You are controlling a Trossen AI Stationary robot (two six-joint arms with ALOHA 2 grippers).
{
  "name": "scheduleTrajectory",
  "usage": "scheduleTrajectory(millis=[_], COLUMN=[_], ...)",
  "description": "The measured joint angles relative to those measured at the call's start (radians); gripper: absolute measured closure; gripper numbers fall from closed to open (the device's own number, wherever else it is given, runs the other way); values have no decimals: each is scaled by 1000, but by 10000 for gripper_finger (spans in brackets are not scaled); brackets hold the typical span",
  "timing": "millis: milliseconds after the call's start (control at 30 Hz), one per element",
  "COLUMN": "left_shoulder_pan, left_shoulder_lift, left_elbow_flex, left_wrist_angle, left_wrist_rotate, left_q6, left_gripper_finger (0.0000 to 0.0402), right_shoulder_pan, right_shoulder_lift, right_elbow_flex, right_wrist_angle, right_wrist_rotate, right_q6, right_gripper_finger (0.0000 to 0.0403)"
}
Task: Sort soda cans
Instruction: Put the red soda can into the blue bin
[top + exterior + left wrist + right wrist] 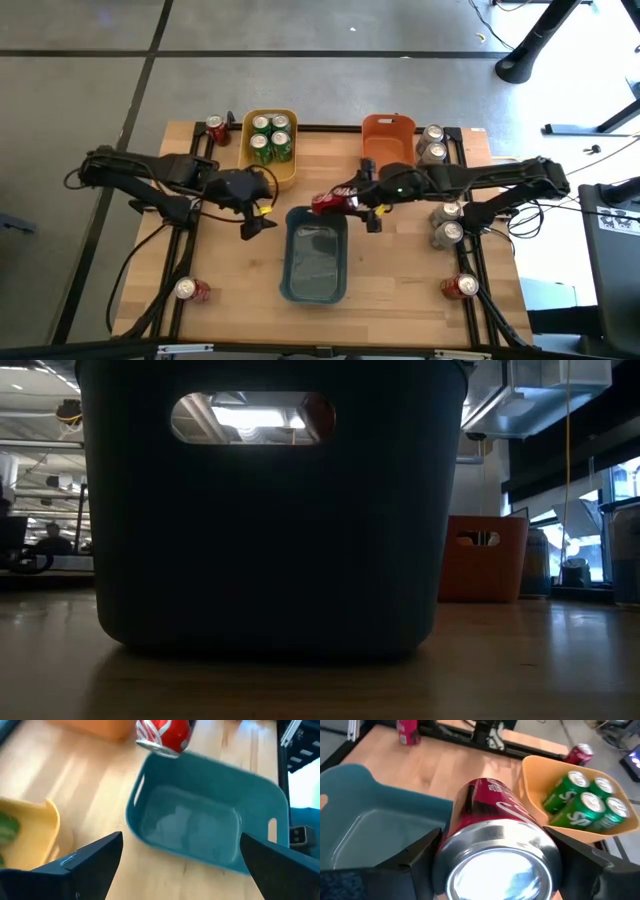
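Overhead view: wooden table [400,290] w/ three bins — yellow bin [268,150] upper centre-left holding four green cans [271,139], orange bin [388,143] upper centre-right, blue-grey bin [315,254] at centre. Right gripper [345,197] sits just above the blue-grey bin's upper right corner, jaws clamped on a red can [328,203] lying sideways. Left gripper [262,212] is just left of that bin, jaws spread wide, nothing in them. Loose cans: red one [216,129] upper left by the yellow bin, red [190,290] lower left, red [460,287] lower right, two silver cans [432,143] right of the orange bin, two more silver [448,223] mid-right. Low view: dark bin wall [270,540] fills most of frame; orange bin [482,557] right of it; grippers not seen. Left wrist view: fingers [90,860] wide apart at bottom, blue-grey bin [200,827] centre, held red can [165,735] at top, blurred. Right wrist view: red can [495,845] fills the centre between the fingers [410,857], silver top toward camera; green cans [587,805] in the yellow bin [535,785] at right; prob. two more red cans along the top edge.
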Motion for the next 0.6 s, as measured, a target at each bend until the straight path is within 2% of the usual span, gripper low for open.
scheduleTrajectory(millis=[167, 333, 467, 600], left_shoulder_pan=[-33, -13, 1, 7], left_shoulder_lift=[-76, -173, -218, -217], left_elbow_flex=[-100, -259, -374, -412], left_wrist_angle=[152, 407, 584, 618], left_wrist_rotate=[-69, -100, -122, -121], left_q6=[65, 111, 149, 113], left_gripper_finger=[13, 13, 13, 13], right_shoulder_pan=[-48, -112, -139, -137], right_shoulder_lift=[-72, -94, -56, -5], right_elbow_flex=[-143, -307, -405, -434], right_wrist_angle=[176, 567, 856, 1065], right_wrist_rotate=[-21, -121, -159, -155], right_q6=[50, 151, 244, 278], right_gripper_finger=[109, 109, 109, 109])
